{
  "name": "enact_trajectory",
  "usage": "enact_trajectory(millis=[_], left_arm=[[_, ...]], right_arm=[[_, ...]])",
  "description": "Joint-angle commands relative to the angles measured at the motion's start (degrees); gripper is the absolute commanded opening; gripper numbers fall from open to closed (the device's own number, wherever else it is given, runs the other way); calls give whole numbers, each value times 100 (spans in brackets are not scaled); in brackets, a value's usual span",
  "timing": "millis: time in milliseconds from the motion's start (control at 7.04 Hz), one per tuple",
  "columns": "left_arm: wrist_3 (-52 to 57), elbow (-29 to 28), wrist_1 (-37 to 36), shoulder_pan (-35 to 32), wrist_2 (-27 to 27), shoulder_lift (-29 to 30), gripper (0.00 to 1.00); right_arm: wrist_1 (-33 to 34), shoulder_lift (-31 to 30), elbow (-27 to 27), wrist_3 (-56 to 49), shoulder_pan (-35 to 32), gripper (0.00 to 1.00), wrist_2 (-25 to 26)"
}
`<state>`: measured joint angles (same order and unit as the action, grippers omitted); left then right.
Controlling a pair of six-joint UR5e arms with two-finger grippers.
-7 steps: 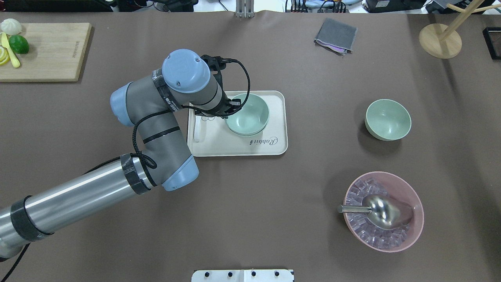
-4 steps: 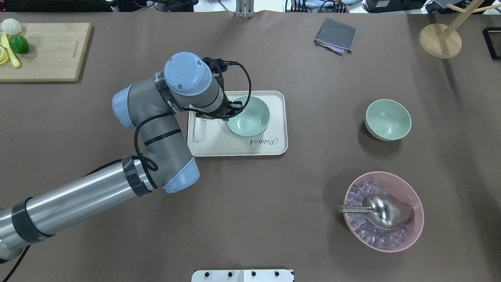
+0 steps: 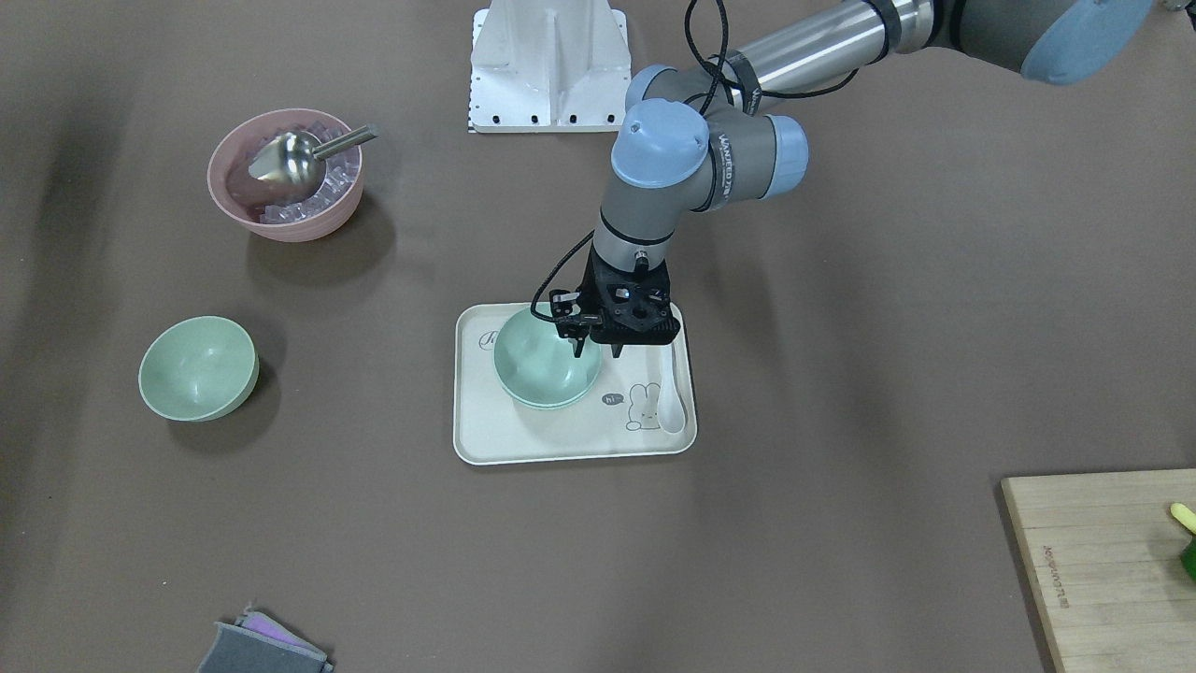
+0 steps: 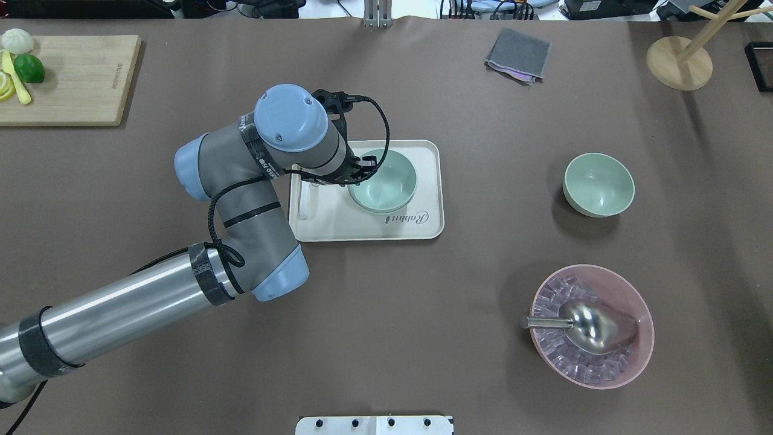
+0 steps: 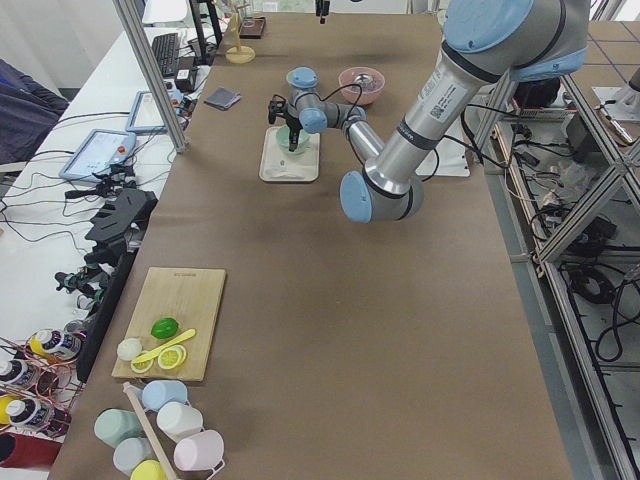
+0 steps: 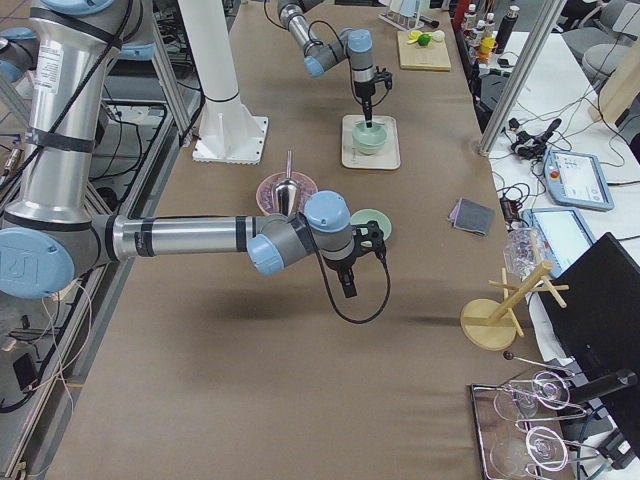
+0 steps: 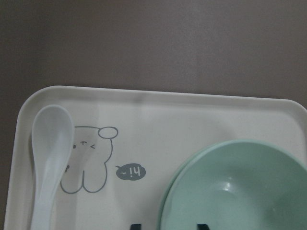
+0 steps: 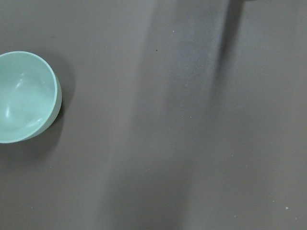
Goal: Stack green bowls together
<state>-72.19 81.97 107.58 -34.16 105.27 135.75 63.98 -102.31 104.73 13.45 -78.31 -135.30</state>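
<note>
Two nested green bowls (image 3: 544,374) are set on the tray (image 3: 561,441), their rim straddled by the parted jaws of the left gripper (image 3: 598,351). A third green bowl (image 3: 198,368) is seen well apart; whether the right gripper (image 6: 346,283) is parted cannot be told.

Left wrist view: stacked green bowls (image 7: 240,191) cut by bottom and right edges; lower one hidden except rim sliver. Spoon (image 7: 48,158) handle cut at bottom. Fingertips (image 7: 136,226) barely showed. Overhead: left gripper (image 4: 361,171) mostly under wrist. Right wrist view: lone green bowl (image 8: 24,96) cut at left edge. Right gripper (image 6: 348,286) too small, jaws unreadable. Cutting board (image 3: 1103,570) cut by frame edges.
</note>
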Motion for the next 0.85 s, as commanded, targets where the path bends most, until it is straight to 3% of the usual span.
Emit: enact_trajectory(millis=[0, 284, 426, 710], left_arm=[[38, 378, -17, -125, 55, -144, 98], [938, 1377, -218, -492, 458, -1115, 98], [1666, 1974, -716, -860, 825, -1599, 98], [3273, 2489, -870, -1764, 1256, -2715, 99]], right_arm=[[35, 0, -5, 0, 0, 100, 4], [62, 131, -5, 566, 209, 100, 187], [53, 280, -5, 1354, 576, 100, 493], [53, 657, -171, 2115, 1218, 100, 1135]])
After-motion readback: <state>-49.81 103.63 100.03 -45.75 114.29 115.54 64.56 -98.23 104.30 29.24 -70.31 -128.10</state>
